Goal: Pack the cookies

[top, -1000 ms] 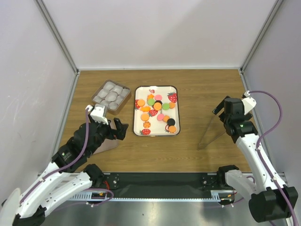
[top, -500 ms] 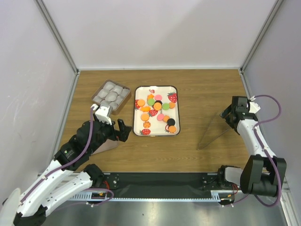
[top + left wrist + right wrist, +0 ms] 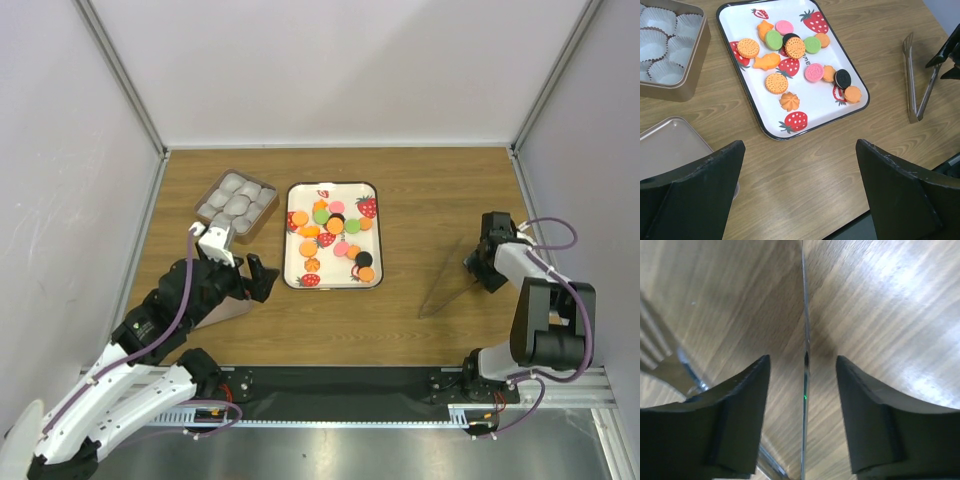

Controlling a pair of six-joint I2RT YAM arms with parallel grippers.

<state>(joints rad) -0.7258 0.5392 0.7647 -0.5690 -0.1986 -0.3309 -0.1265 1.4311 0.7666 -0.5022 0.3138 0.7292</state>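
Observation:
The cookies (image 3: 335,238) are small round discs in orange, pink, green and black, lying on a white strawberry-print tray (image 3: 345,196). They also show in the left wrist view (image 3: 795,47) on the tray (image 3: 740,25). My left gripper (image 3: 257,278) is open and empty, above bare wood just left of the tray's near corner (image 3: 799,150). My right gripper (image 3: 478,266) is low at the top end of metal tongs (image 3: 447,282). In the right wrist view it (image 3: 802,362) is open, with one thin arm of the tongs (image 3: 803,300) standing between its fingers.
A gold tin (image 3: 237,203) holding white paper cups sits left of the tray, also in the left wrist view (image 3: 670,50). Its flat lid (image 3: 670,145) lies under my left arm. The tongs (image 3: 917,80) lie right of the tray. Grey walls enclose the table.
My right gripper has swung down and toward the table, from above the tongs to straddling one arm at their top end. My left arm has barely shifted.

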